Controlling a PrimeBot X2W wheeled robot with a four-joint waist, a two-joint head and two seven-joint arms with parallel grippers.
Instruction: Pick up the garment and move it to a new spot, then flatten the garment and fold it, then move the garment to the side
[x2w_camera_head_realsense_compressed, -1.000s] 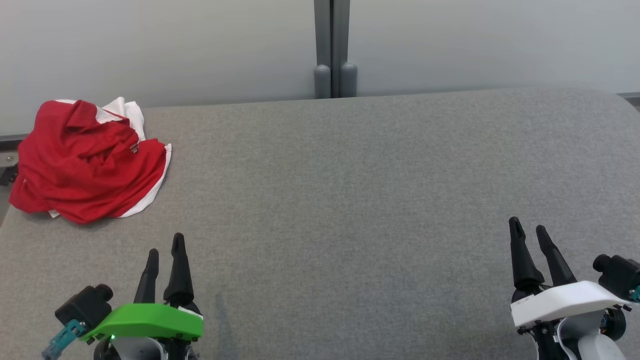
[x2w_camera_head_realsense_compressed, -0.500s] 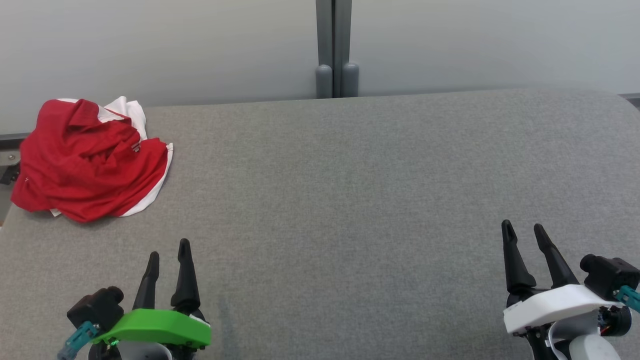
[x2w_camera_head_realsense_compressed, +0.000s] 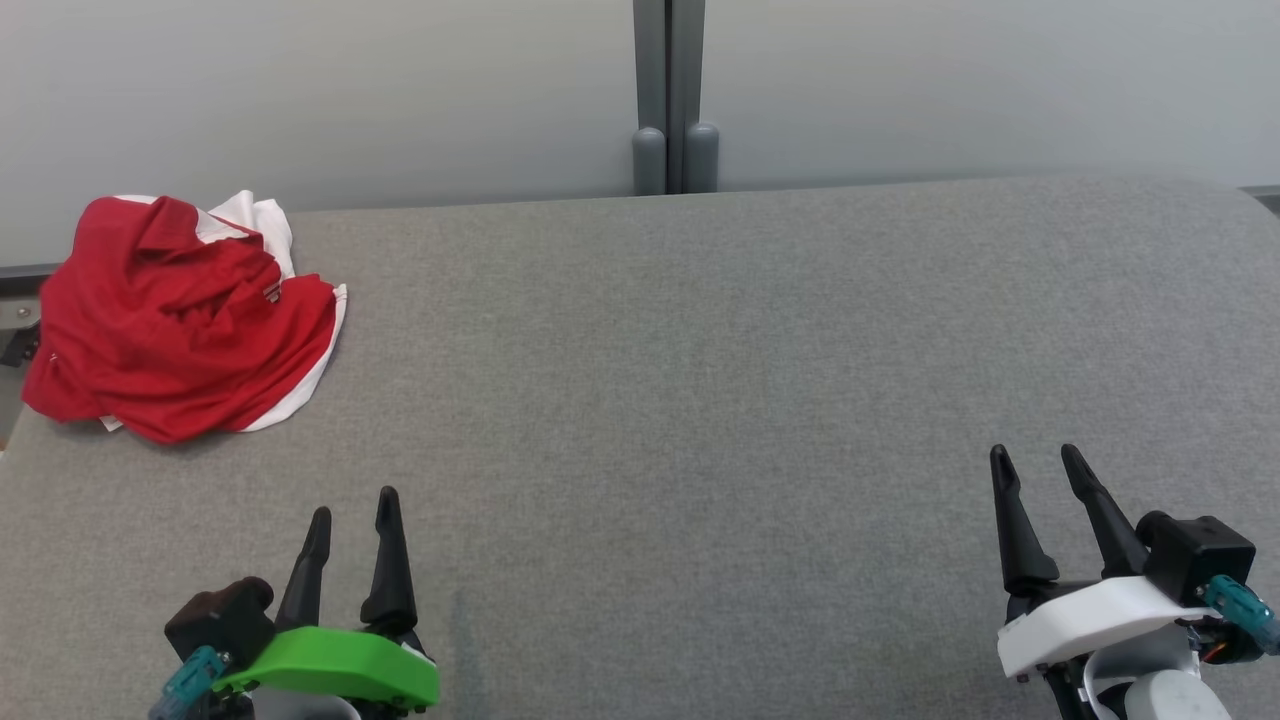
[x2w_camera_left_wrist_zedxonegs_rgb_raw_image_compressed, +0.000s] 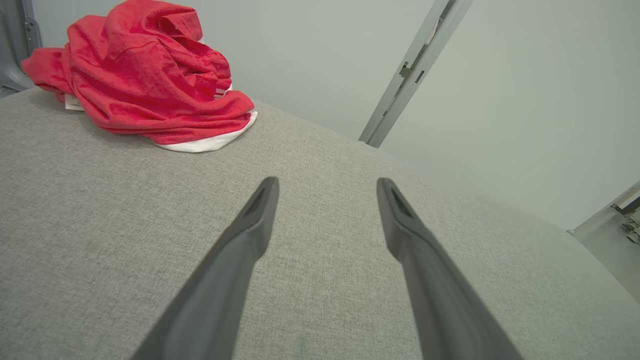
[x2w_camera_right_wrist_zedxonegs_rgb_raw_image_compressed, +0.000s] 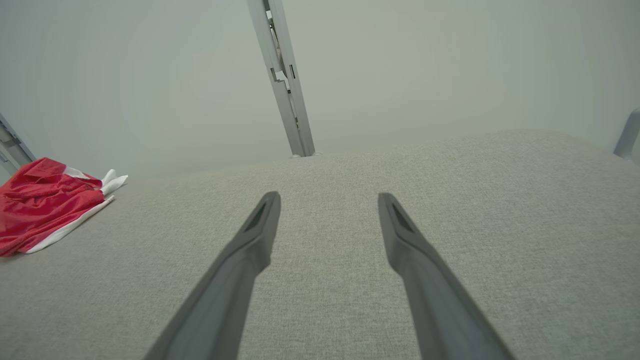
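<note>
The garment (x2w_camera_head_realsense_compressed: 170, 320) is a red shirt with white trim, crumpled in a heap at the far left corner of the grey table (x2w_camera_head_realsense_compressed: 700, 350). The left wrist view has the garment (x2w_camera_left_wrist_zedxonegs_rgb_raw_image_compressed: 145, 80) at its upper left; the right wrist view has the garment (x2w_camera_right_wrist_zedxonegs_rgb_raw_image_compressed: 45, 210) at its far left. My left gripper (x2w_camera_head_realsense_compressed: 353, 505), under a green cover, hovers open at the lower left, well short of the heap. At the lower right my right gripper (x2w_camera_head_realsense_compressed: 1035, 457), under a white cover, is open with nothing between its fingers. The left gripper (x2w_camera_left_wrist_zedxonegs_rgb_raw_image_compressed: 327, 182) and right gripper (x2w_camera_right_wrist_zedxonegs_rgb_raw_image_compressed: 328, 197) both show spread fingers over bare cloth.
A pale wall panel with a grey vertical post (x2w_camera_head_realsense_compressed: 670, 95) runs behind the table's far edge. The table's left edge lies just beyond the garment, with a metal bracket (x2w_camera_head_realsense_compressed: 15, 335) there.
Both grippers have drawn back toward the near edge; the left shifted a little right and the right a little left. The garment has not moved.
</note>
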